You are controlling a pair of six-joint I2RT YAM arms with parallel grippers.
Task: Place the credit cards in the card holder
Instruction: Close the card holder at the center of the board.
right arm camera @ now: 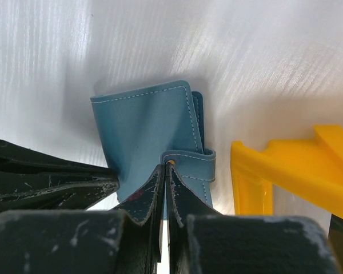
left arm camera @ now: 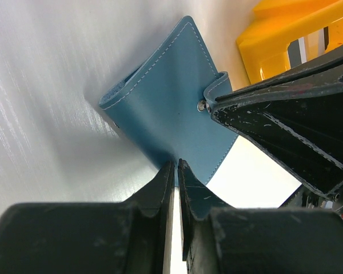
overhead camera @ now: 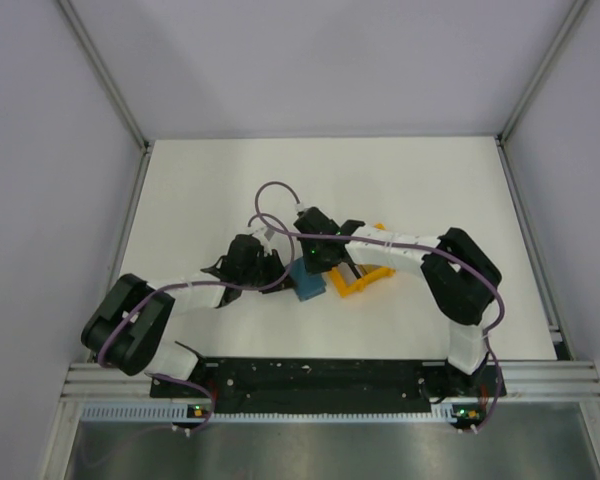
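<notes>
Scuffed black jaws pinching stitched teal card holder [left arm camera: 160, 103], orange plastic rack [left arm camera: 280, 34]

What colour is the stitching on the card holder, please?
White stitching, clearest in the left wrist view.

This is a robotics lab test cell. A white desk [overhead camera: 230, 185] is boxed in by plain pale walls [overhead camera: 330, 60] on aluminium framing [overhead camera: 105, 75]. The left arm [overhead camera: 185, 293] and the right arm [overhead camera: 395, 248], trailing purple cables [overhead camera: 278, 187], are bolted to a black rail [overhead camera: 320, 375] at its near edge.
</notes>
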